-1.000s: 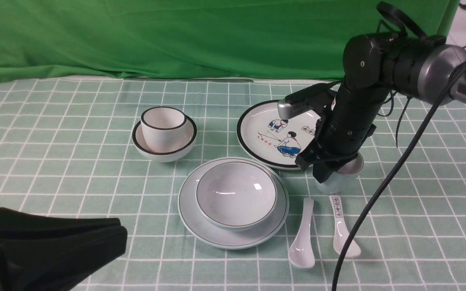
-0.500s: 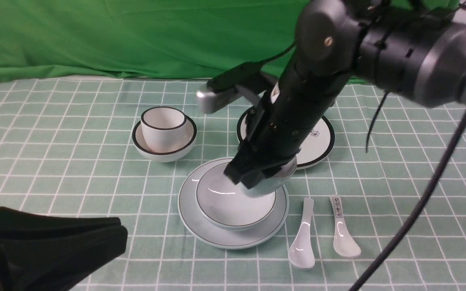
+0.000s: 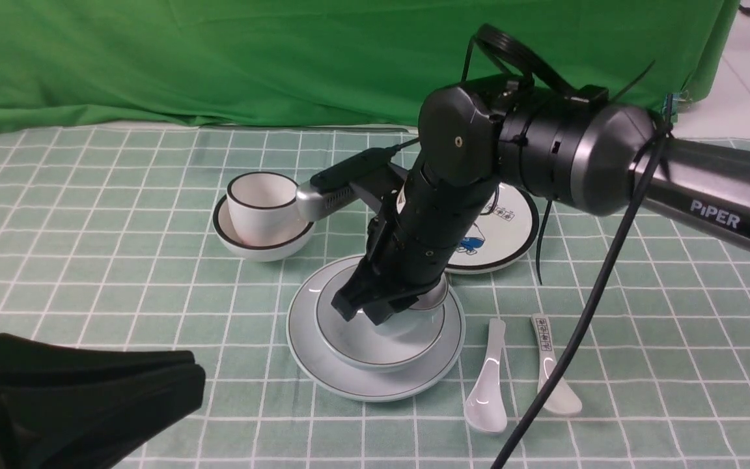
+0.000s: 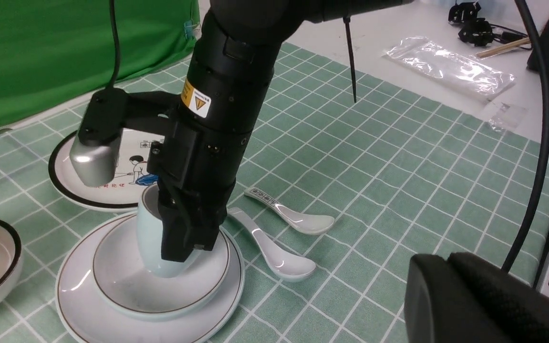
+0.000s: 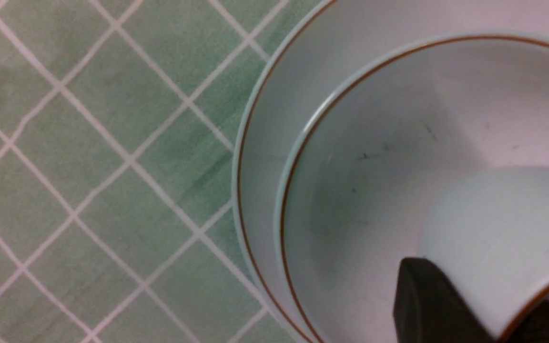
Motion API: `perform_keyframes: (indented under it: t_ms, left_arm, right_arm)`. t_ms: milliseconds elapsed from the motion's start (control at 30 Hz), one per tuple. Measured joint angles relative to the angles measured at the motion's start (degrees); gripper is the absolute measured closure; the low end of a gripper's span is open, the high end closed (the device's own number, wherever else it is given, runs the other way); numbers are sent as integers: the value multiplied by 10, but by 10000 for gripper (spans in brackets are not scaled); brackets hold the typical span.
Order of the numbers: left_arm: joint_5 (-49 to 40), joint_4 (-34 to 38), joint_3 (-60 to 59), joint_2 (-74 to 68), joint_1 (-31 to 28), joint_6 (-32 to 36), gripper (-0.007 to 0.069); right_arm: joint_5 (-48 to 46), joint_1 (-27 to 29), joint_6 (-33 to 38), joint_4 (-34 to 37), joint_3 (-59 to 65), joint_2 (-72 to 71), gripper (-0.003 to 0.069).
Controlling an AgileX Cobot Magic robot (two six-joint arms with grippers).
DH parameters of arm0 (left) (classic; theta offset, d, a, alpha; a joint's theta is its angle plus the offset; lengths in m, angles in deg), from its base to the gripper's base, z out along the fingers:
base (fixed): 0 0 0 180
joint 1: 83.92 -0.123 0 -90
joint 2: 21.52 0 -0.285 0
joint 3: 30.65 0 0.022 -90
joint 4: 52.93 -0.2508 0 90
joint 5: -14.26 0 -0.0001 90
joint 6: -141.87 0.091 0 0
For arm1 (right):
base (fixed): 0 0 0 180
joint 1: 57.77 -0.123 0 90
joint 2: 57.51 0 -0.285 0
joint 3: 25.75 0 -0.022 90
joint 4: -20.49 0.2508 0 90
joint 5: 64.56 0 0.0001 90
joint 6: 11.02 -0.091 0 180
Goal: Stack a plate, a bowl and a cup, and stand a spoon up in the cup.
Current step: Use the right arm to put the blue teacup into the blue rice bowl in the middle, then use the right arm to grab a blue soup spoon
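Pinches cup (image 4: 150, 238) by its rim in right claw (image 3: 365, 311) — near upright, beside the jaws, base low inside bowl (image 3: 349, 342) on plate (image 3: 313, 368). Left claw (image 3: 193, 374) pressed shut, idle — spoon (image 3: 487, 384) nearer right arm.

1. Above the plate (image 3: 375, 389): the right arm (image 3: 453, 195) reaches down from the right; the right gripper (image 3: 368, 312) is clamped on the cup (image 4: 148, 236) inside the bowl (image 3: 349, 342); the top is blocked.
2. Just right of the plate: the plain spoon (image 3: 487, 391) and the printed spoon (image 3: 554, 384); a black cable (image 3: 597, 286) crosses the latter.
3. Behind the plate: the picture plate (image 3: 512, 228) to the right; the black-rimmed bowl (image 3: 264, 244) with the white cup (image 3: 263, 202) to the left.
4. Left of the plate: open cloth (image 3: 153, 273); the left gripper (image 3: 198, 381) sits low at the near-left.
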Motion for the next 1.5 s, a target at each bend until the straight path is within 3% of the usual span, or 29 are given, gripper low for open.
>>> perform_keyframes:
  t_ms: [200, 300, 367, 467, 567, 667, 767, 867, 967, 1033, 1167, 1300, 1500]
  left_arm:
    - [0, 0, 0, 0, 0, 0, 615]
    - [-2, 0, 0, 0, 0, 0, 615]
    - [-2, 0, 0, 0, 0, 0, 615]
    - [-2, 0, 0, 0, 0, 0, 615]
    - [-2, 0, 0, 0, 0, 0, 615]
    - [-3, 0, 0, 0, 0, 0, 615]
    - [-3, 0, 0, 0, 0, 0, 615]
    - [-3, 0, 0, 0, 0, 0, 615]
    - [-3, 0, 0, 0, 0, 0, 615]
    - [-3, 0, 0, 0, 0, 0, 615]
    - [-3, 0, 0, 0, 0, 0, 615]
    - [-3, 0, 0, 0, 0, 0, 615]
    - [-1, 0, 0, 0, 0, 0, 615]
  right_arm:
    - [9, 0, -1, 4, 0, 7, 570]
    - [15, 0, -9, 4, 0, 8, 535]
    - [16, 0, -18, 3, 0, 8, 461]
    - [17, 0, -28, 3, -1, 8, 281]
    - [4, 0, -28, 1, -11, 6, 150]
    - [-36, 0, -29, -12, -42, -8, 94]
    - [-112, 0, -29, -50, -86, -41, 134]
    - [-168, 1, -31, -130, -107, -79, 244]
    - [-168, 8, -56, -202, -97, -109, 323]
    - [-168, 50, -100, -236, -41, -146, 393]
    - [-155, 123, -147, -211, 61, -168, 387]
    - [-27, 197, -144, -82, 179, -145, 302]
    - [27, 205, -130, -15, 196, -90, 261]
